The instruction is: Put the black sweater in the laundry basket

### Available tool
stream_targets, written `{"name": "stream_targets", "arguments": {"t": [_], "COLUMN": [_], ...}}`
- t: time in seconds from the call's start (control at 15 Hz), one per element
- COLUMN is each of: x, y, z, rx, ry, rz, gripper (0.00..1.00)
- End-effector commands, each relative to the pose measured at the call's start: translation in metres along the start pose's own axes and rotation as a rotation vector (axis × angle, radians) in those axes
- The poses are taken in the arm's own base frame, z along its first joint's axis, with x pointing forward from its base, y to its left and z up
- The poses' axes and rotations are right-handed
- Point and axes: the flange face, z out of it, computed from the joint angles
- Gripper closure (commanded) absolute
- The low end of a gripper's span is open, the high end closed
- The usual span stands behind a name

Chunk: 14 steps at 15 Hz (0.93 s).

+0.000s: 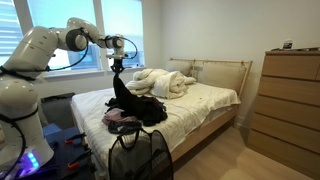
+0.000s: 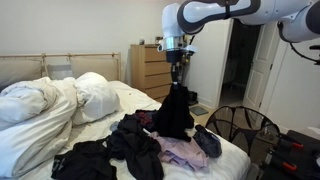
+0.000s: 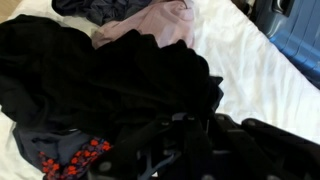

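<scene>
The sweater [image 2: 173, 115] is black, one garment [image 2: 185, 153] pale pink, the bedding [image 2: 40, 110] white, a dark cloth [image 3: 72, 156] red-dotted.

Readable text: none in any view.
Red marks on the dark crumpled cloth [image 3: 45, 145]: a small pattern in the wrist view, too blurred to read as letters.
Small objects [image 1: 288, 45] atop the light wooden chest of drawers [image 1: 285, 100]: too small to show any label.

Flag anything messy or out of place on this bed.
Clothes lie heaped loose on the bed, the white duvet is crumpled, and the black sweater hangs from the gripper, not yet in the laundry basket.
</scene>
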Motion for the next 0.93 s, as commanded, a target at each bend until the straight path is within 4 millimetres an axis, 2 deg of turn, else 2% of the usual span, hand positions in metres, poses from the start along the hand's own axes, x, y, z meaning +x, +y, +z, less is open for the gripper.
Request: {"name": "stream_targets", "arguments": {"t": [0.0,0.07,0.13,0.2,0.47,0.67,0.73,0.87], "x": [0.004,0.004,0.004,0.004,-0.008,-0.019,-0.023,-0.030], "y": [-0.021,-0.024,-0.022,-0.018,0.032,0.078,0.091,0.117], "z": [0.003,0.004,0.004,0.002,-0.022,-0.039,-0.043,-0.043], "rx": [0.016,0.007,0.003,-0.004,-0.028,-0.042,-0.042,-0.048], "ry": [-0.049,-0.061,-0.068,-0.070,-0.044,-0.014,-0.010,-0.013], "rz": [-0.077,-0.081,-0.082,-0.077,0.010,0.087,0.102,0.110], "gripper": [0.98,0.66,0.65,0.57,0.29,0.05,0.01,0.00]}}
